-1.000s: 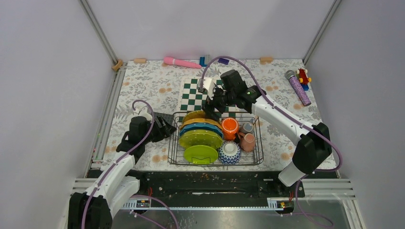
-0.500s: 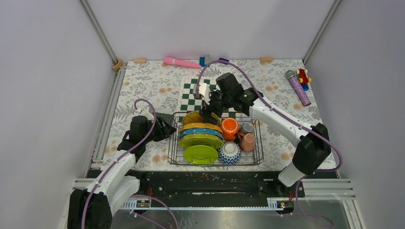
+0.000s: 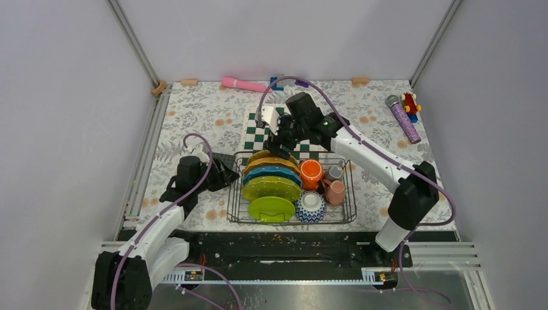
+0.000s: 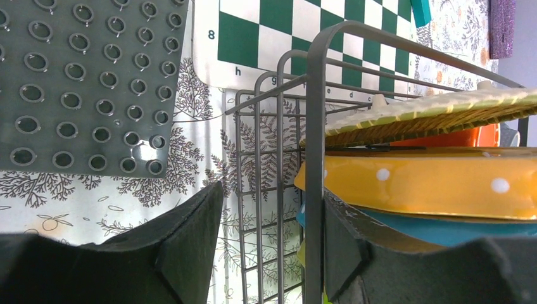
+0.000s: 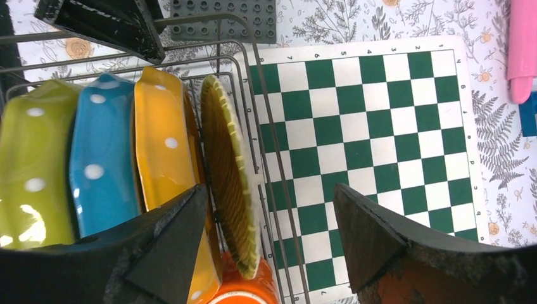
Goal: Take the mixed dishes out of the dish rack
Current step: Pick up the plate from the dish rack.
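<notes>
The dish rack (image 3: 353,194) holds upright plates: a ribbed olive-yellow one (image 3: 263,155) at the back, then yellow-orange (image 3: 271,164), teal (image 3: 271,173) and lime green (image 3: 271,187), with another lime plate (image 3: 271,208) in front. An orange cup (image 3: 311,171), small grey cup (image 3: 333,172), pink mug (image 3: 334,191) and patterned bowl (image 3: 311,206) sit to the right. My right gripper (image 5: 269,190) is open, its jaws either side of the ribbed plate (image 5: 228,171) without touching it. My left gripper (image 4: 272,196) is open, its jaws astride the rack's left wall wire (image 4: 315,158).
A green-and-white chessboard (image 3: 258,126) lies behind the rack. A dark grey studded mat (image 3: 216,160) lies left of the rack. A pink wand (image 3: 245,84) lies along the back edge, and a glittery microphone (image 3: 404,119) and a small toy (image 3: 409,102) lie along the right edge.
My right gripper has moved only slightly, still over the rearmost ribbed plate. The left arm has hardly moved.
</notes>
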